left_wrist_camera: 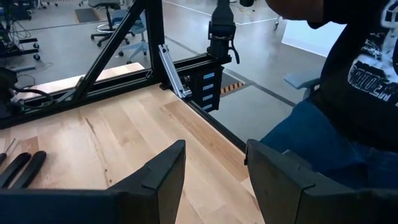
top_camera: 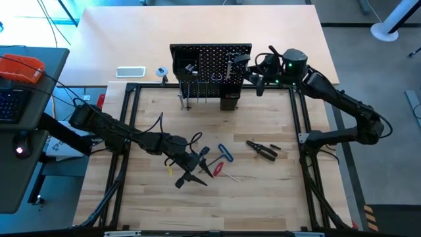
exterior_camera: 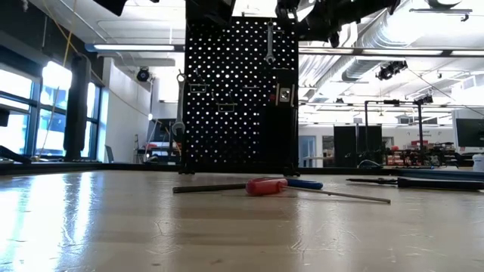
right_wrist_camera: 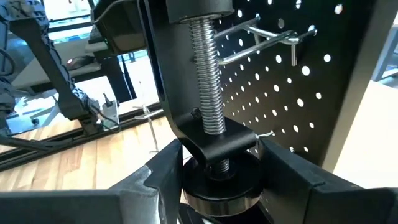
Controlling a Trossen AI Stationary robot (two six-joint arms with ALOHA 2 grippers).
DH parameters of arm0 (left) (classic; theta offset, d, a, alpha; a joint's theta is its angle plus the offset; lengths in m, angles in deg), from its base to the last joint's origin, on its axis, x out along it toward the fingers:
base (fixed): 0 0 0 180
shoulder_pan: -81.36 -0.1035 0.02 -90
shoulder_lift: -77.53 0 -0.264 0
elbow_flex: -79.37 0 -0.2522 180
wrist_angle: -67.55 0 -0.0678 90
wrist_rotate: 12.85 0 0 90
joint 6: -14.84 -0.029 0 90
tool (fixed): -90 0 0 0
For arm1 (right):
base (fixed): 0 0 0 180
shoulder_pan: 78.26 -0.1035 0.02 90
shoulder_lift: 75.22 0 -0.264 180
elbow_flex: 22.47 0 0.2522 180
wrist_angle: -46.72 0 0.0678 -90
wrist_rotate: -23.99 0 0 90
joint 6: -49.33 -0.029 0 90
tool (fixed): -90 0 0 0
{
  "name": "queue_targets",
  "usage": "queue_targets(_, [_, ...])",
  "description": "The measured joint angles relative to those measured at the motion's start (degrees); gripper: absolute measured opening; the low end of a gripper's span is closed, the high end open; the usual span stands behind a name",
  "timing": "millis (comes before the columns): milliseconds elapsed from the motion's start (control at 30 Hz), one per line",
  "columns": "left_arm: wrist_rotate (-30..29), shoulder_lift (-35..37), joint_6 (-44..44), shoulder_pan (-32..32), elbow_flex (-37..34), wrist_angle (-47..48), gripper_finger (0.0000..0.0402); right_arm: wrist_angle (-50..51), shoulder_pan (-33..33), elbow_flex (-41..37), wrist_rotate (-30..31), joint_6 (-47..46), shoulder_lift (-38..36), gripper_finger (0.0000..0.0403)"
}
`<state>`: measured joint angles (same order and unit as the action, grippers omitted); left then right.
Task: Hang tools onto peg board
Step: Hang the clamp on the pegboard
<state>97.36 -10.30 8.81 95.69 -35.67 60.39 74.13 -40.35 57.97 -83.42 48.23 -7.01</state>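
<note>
Right wrist view: the right gripper [right_wrist_camera: 219, 180] has its two fingers closed on the black C-clamp [right_wrist_camera: 214, 134] — the clamp's round foot pad sits squarely between them, the threaded screw rising away from the grip toward the clamp frame. The peg board [right_wrist_camera: 311, 93] stands just beside the clamp, with bare metal hooks [right_wrist_camera: 261, 43] close to the screw.

High view: the right gripper [top_camera: 260, 71] is at the board's 3 o'clock edge, the peg board [top_camera: 210, 62] itself at 12 o'clock on the table. The left gripper [top_camera: 191, 172] waits well above the table near its centre, fingers parted and holding nothing.

Judgement on the step in hand — hanging the clamp. It should go well if the clamp's frame opening is brought over a free hook squarely, kept upright, and the fingers released only once the hook bears the weight. The grip is on the foot pad alone, so the clamp may pivot; slow, level travel is advised.

Tools still flat on the table: red-handled screwdriver [top_camera: 217, 168] and blue-handled hex key [top_camera: 225, 153] at about 6 o'clock from the board, black pliers [top_camera: 263, 150] toward 5 o'clock. A silver wrench [exterior_camera: 270, 41] already hangs on the board.
</note>
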Motion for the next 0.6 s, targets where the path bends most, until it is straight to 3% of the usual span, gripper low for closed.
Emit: queue_targets(600, [-1.53,0.00,1.12,0.42,-0.02,0.36,0.0163,-3.60,0.35,0.00,1.09,1.04,3.43,0.0167])
